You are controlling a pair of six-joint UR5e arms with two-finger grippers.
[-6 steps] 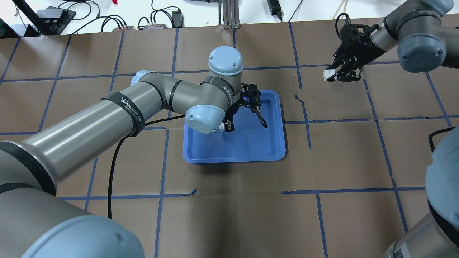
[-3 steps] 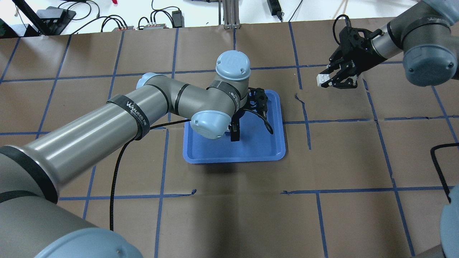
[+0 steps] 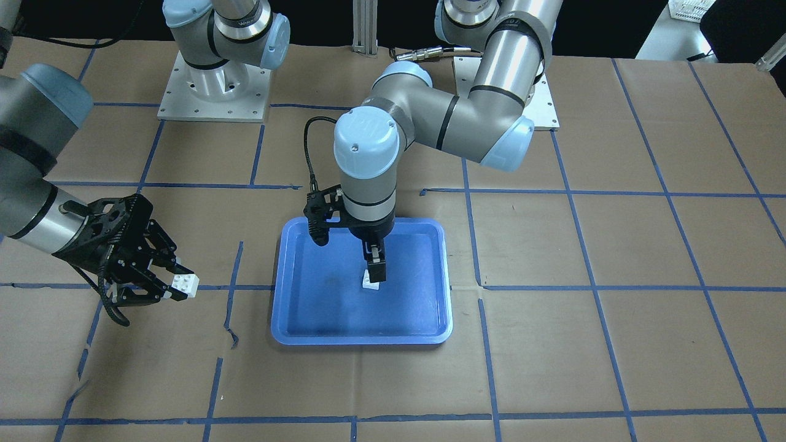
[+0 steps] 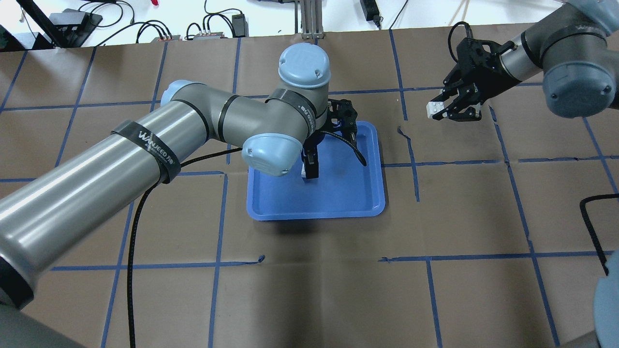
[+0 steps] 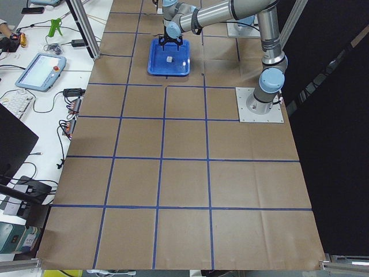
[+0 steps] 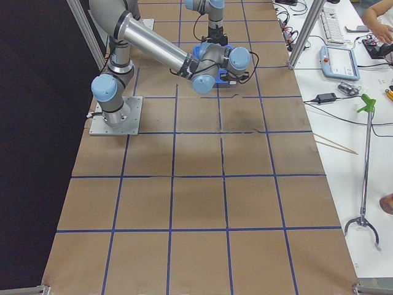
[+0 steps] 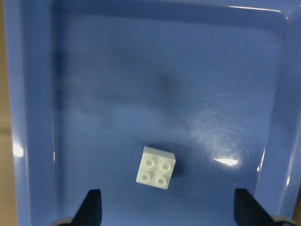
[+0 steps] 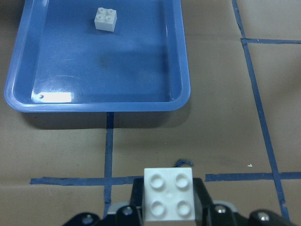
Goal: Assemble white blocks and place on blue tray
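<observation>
The blue tray (image 4: 338,203) lies mid-table. One white block (image 3: 370,283) sits studs-up on its floor. My left gripper (image 3: 374,270) hangs well above that block, open and empty. In the left wrist view the block (image 7: 156,167) lies between and ahead of the spread fingers (image 7: 92,207). My right gripper (image 4: 442,110) is off the tray's right side, shut on the other white block (image 4: 434,109), held above the paper. The right wrist view shows this block (image 8: 168,193) studs-up in the jaws, with the tray (image 8: 94,107) beyond.
Brown paper with blue tape grid lines (image 4: 416,164) covers the table. The left arm's black cable (image 4: 140,227) runs across the paper left of the tray. Power supplies and cables (image 4: 213,29) lie past the far edge.
The left wrist rose over the tray and its gripper opened; the block it hovers over stays on the tray. The right gripper carried its block a little leftward.
</observation>
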